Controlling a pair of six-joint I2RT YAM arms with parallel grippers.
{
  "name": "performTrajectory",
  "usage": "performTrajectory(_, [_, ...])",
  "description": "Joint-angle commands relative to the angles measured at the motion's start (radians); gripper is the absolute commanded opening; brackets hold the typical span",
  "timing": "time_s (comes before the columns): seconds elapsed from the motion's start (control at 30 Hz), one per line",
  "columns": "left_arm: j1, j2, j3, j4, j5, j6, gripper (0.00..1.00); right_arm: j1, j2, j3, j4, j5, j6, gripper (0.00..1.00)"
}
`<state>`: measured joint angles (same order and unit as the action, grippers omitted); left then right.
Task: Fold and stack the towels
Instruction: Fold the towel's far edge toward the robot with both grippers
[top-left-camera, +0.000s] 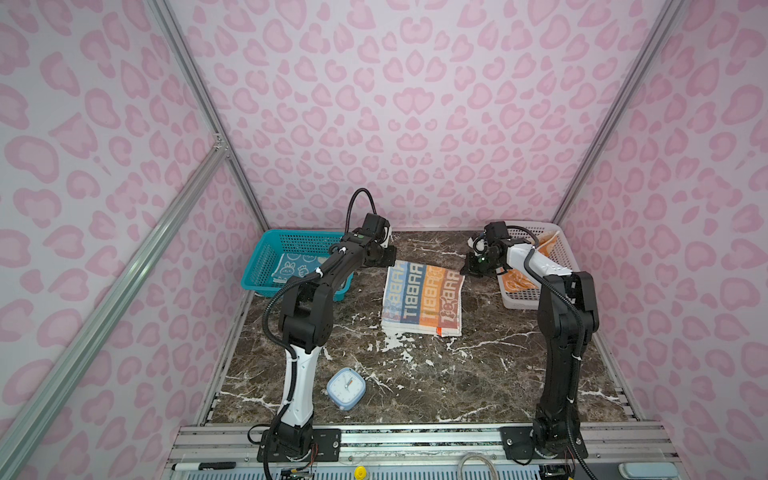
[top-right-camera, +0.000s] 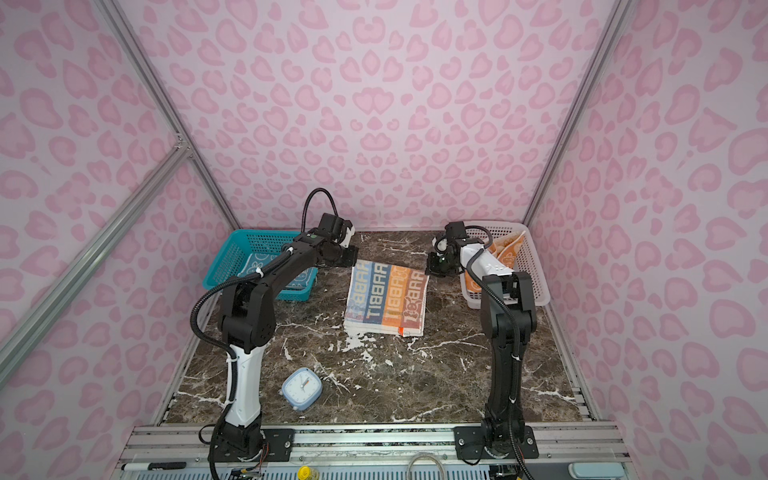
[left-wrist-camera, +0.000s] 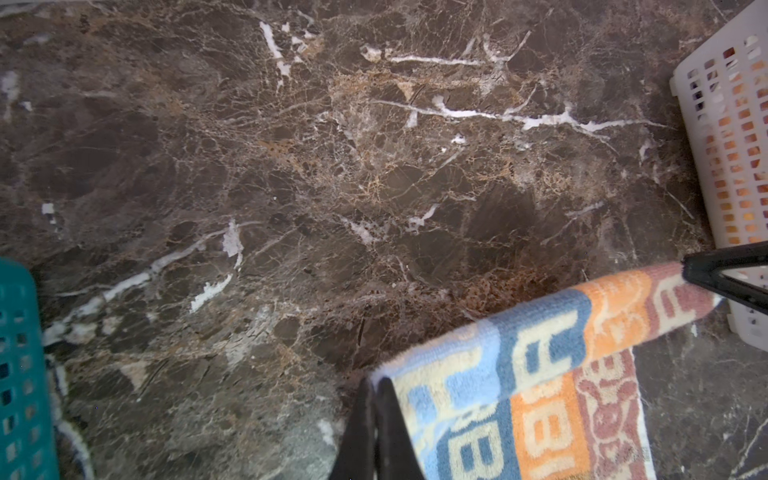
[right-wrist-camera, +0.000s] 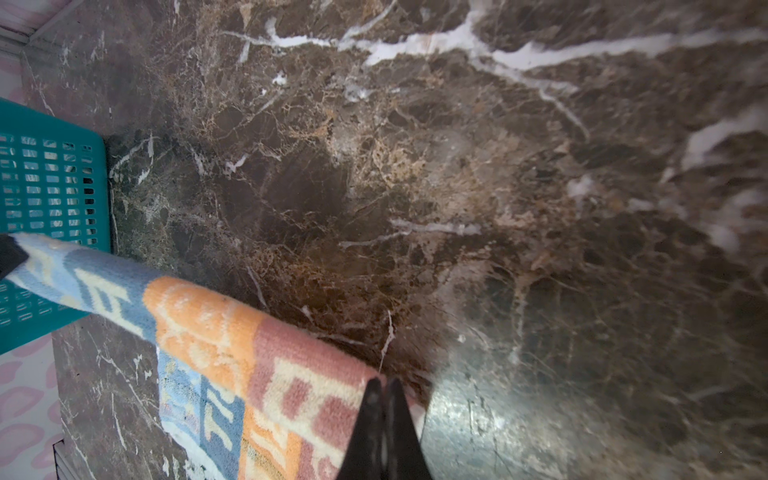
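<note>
The striped "RABBIT" towel (top-left-camera: 424, 299) (top-right-camera: 388, 297) lies doubled over in the middle of the marble table. Its far edge is raised and stretched between my two grippers. My left gripper (top-left-camera: 390, 261) (left-wrist-camera: 376, 384) is shut on the light-blue far corner of the towel (left-wrist-camera: 540, 395). My right gripper (top-left-camera: 462, 272) (right-wrist-camera: 384, 384) is shut on the brownish-pink far corner of the towel (right-wrist-camera: 232, 353). A blue rabbit towel (top-left-camera: 295, 268) (top-right-camera: 259, 262) lies in the teal basket. An orange-and-cream towel (top-left-camera: 517, 280) (top-right-camera: 505, 253) sits crumpled in the white basket, partly behind the right arm.
The teal basket (top-left-camera: 266, 249) (right-wrist-camera: 50, 174) stands at the back left and the white mesh basket (top-left-camera: 523, 297) (left-wrist-camera: 731, 124) at the back right. A small pale-blue clock (top-left-camera: 345, 388) rests near the front left by the left arm. Aluminium rails edge the table.
</note>
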<state>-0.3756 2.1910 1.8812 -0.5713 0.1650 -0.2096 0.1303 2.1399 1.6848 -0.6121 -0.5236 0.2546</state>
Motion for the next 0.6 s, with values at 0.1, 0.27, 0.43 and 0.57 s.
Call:
performTrajectory(0.1, [0.005,-0.028,-0.038,0.023,-0.018,0.001,0.03,0.005,-0.019,-0.027,0.002,0.008,0.011,0.0])
performTrajectory(0.27, [0.007,-0.057,-0.078,0.028,-0.019,-0.013,0.03,0.019,-0.076,-0.103,0.032,0.008,0.032,0.0])
performTrajectory(0.43, [0.007,-0.119,-0.177,0.057,0.005,-0.07,0.03,0.041,-0.15,-0.217,0.073,0.011,0.055,0.0])
performTrajectory(0.57, [0.007,-0.201,-0.329,0.121,0.012,-0.12,0.03,0.055,-0.208,-0.32,0.102,0.014,0.067,0.0])
